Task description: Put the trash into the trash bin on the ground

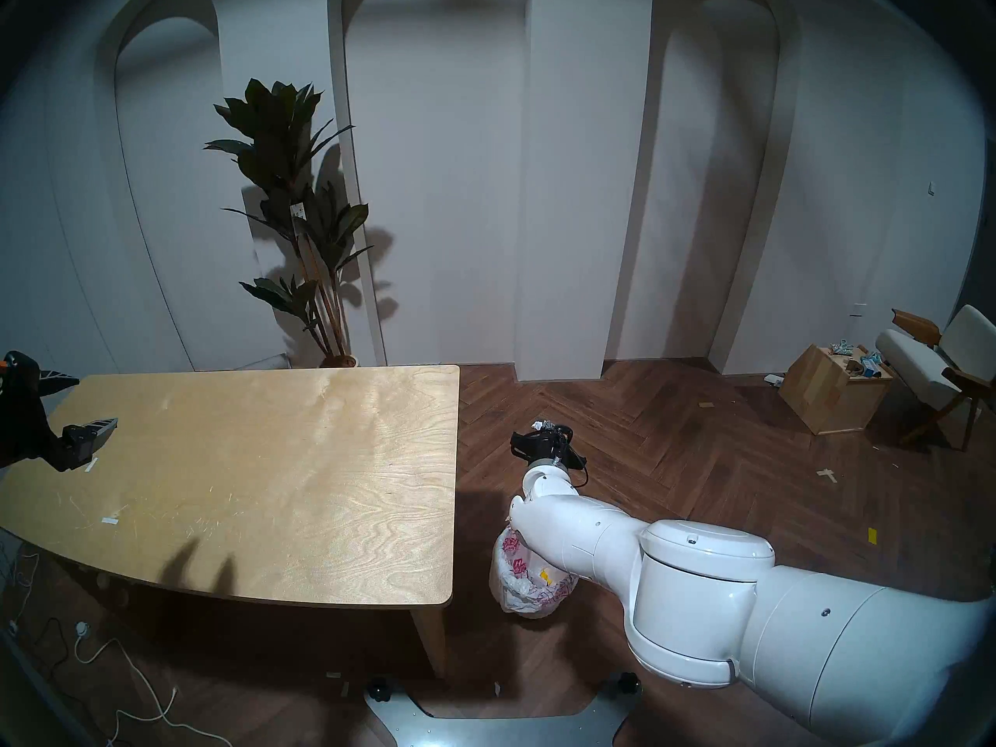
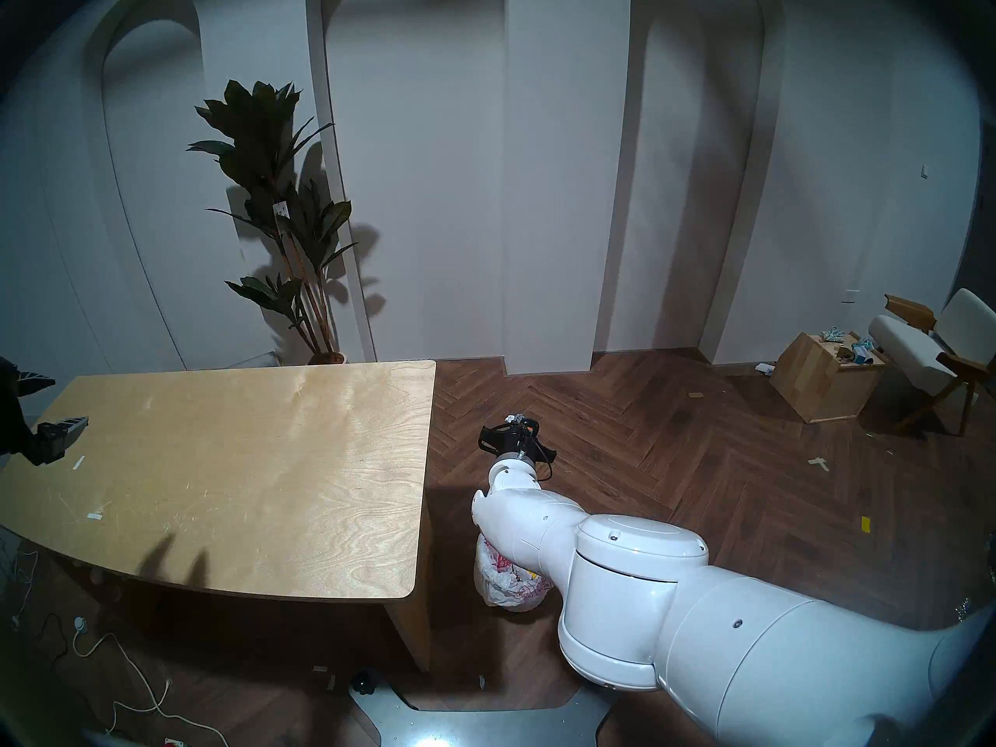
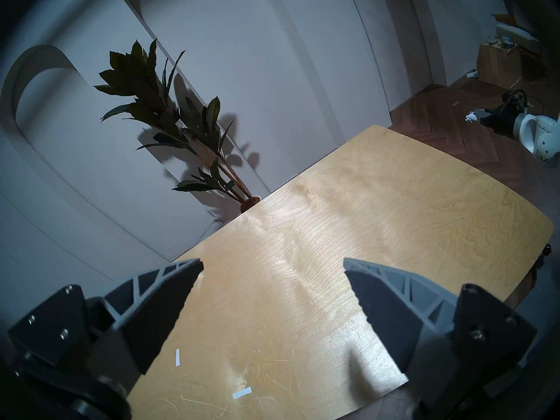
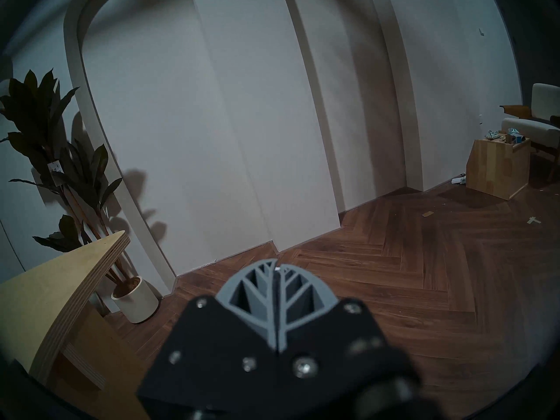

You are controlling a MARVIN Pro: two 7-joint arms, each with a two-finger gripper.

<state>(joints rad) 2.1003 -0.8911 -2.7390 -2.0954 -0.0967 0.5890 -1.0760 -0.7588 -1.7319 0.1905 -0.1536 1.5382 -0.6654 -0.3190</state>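
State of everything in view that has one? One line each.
left pincer: open, empty, above the table.
right pincer: shut, apparently pinching the white paper ball at its tip.
trash bin: upright on the floor, bag-lined, partly under the right arm.
yellow wad: inside the bin.
wooden box: closed, clutter on top.

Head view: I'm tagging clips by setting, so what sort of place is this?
Probably a staged living-room or studio set: arched white wall panels, herringbone wood floor, a potted plant, an armchair and a bare plywood table.
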